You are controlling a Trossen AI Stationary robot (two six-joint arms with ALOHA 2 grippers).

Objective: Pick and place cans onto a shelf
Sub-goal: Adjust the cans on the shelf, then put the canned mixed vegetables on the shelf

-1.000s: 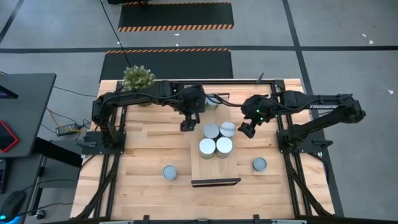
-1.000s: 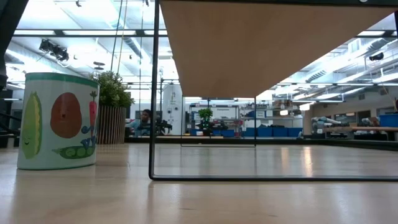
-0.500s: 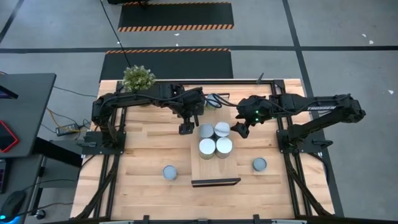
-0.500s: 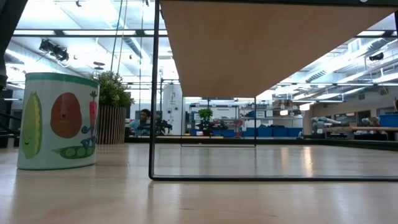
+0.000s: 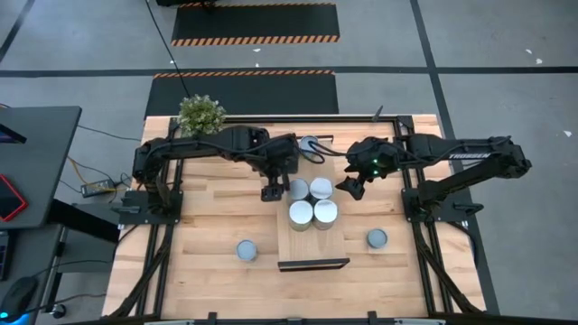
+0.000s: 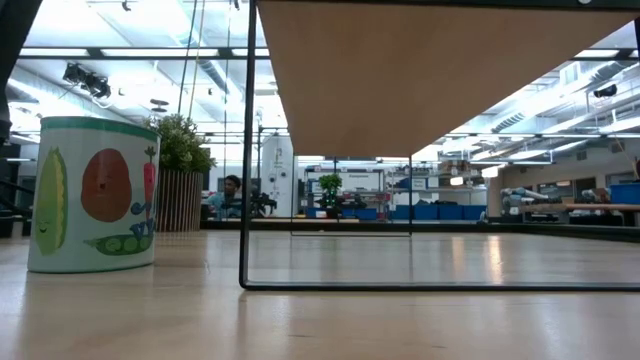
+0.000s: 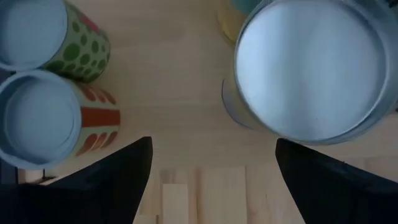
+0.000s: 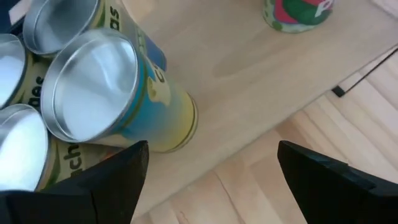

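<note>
Scanning the high view from 9 o'clock to 3 o'clock, a potted plant (image 5: 200, 113) stands at the far-left corner of the worktop (image 5: 208, 217). One can (image 5: 246, 250) sits alone on the planks toward 7 o'clock. The left end effector (image 5: 270, 192) hangs just at 9 o'clock of a cluster of four cans on the shelf (image 5: 312, 244): a back-left can (image 5: 299, 190), a back-right can (image 5: 321, 188), a front-left can (image 5: 301, 213) and a front-right can (image 5: 325, 213), packed touching one another. In the left wrist view its fingers (image 7: 118, 180) are spread wide and hold nothing, with a large silvery can top (image 7: 311, 68) beyond them.

Another can (image 5: 310, 144) lies at 12 o'clock of the cluster, near the worktop's far edge. The right end effector (image 5: 348, 186) hovers just at 3 o'clock of the back-right can; its fingers (image 8: 112, 180) are parted wide and empty in the right wrist view, above a blue-and-yellow can (image 8: 118, 93). A lone can (image 5: 377, 238) rests toward 4 o'clock on the worktop.
</note>
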